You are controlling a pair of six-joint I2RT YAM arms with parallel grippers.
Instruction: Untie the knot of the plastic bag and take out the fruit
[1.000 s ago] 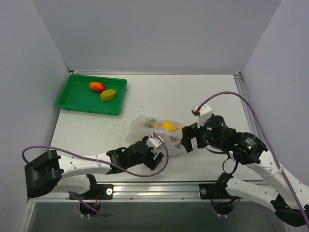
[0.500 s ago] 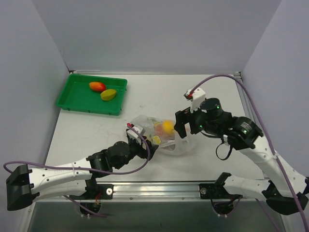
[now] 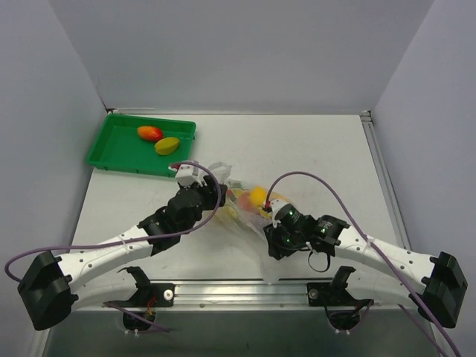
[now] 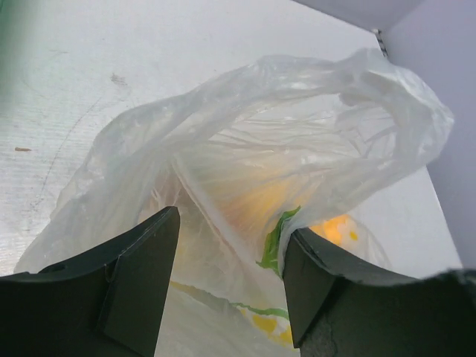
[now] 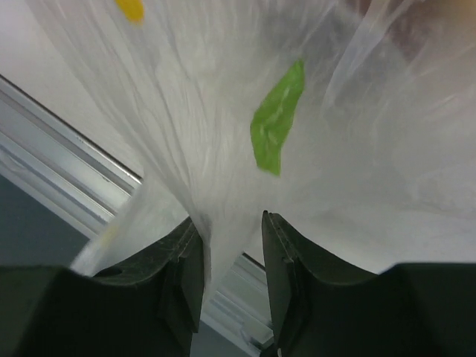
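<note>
1. Two arms meet at the bag (image 3: 242,204) in the top view. It lies on the counter (image 3: 320,149), near the middle.
   - The left end effector (image 3: 216,195) is at the bag's left side.
   - The right end effector (image 3: 274,242) is at its near side, and a thin strand of plastic runs from there toward the near edge.
   - I judge that they work from opposite sides so that the film is stretched and the tie can loosen.
   - The fruit (image 3: 258,195) is inside the bag and shows as yellow and red spots.
   - A green tray (image 3: 111,152) stands well apart, at the far left.
   - This view does not tell how wide either pair of fingers stands.

2. Only the left wrist view shows that the left end effector (image 4: 232,223) has its fingers (image 4: 141,275) wide apart.
   - Film lies between them, but nothing is squeezed.
   - The fruit (image 4: 253,201) shows through the plastic as a yellow-orange mass with a green edge.
   - A bunched lobe (image 4: 379,97) at the upper right may be the knot, but I cannot be sure.

3. Only the right wrist view shows that the right end effector (image 5: 229,223) is at the bag (image 5: 357,171) with its fingers (image 5: 286,282) part open and film loose between them.
   - The film fans out from the gap.
   - A green patch of fruit (image 5: 277,126) shows through the film.
   - The metal rail (image 5: 74,171) of the counter edge is behind it.
</note>
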